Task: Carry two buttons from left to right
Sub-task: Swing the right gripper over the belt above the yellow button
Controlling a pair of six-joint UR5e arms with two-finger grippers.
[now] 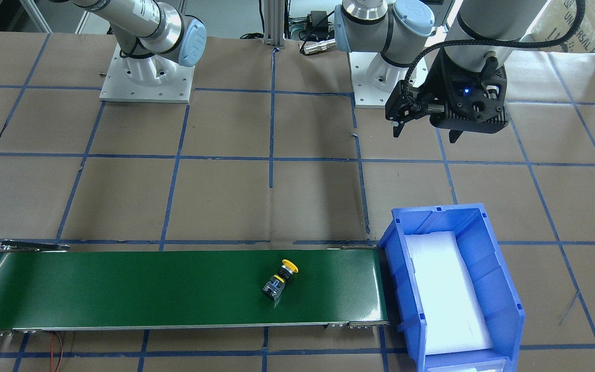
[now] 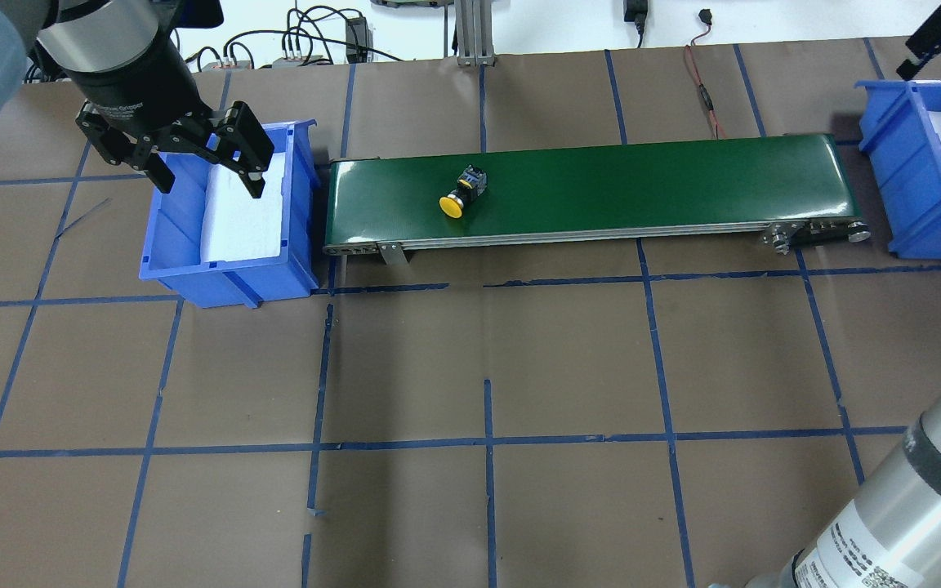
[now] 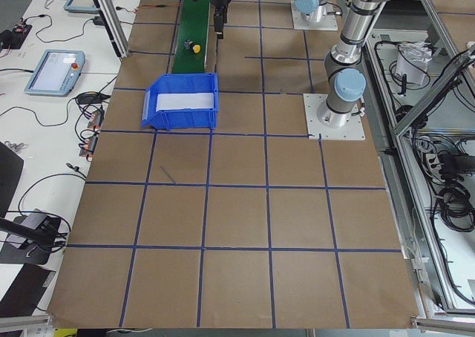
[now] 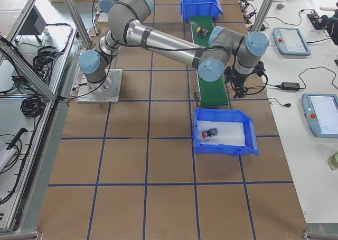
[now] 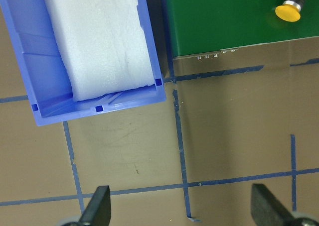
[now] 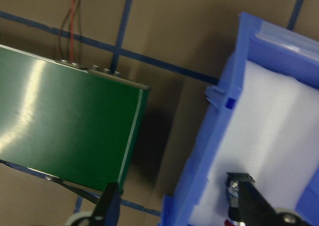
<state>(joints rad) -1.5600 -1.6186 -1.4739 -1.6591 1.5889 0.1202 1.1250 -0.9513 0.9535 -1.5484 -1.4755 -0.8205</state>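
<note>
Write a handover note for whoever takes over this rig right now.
Left gripper: open, empty, hovering over the table near the left bin, which holds only white foam.
Right gripper: open, empty, near the belt's end by the right bin.
Done: red button lies in the right bin.
Left: yellow button lies on its side on the green conveyor belt, nearer the left bin; it must reach the right bin.
</note>
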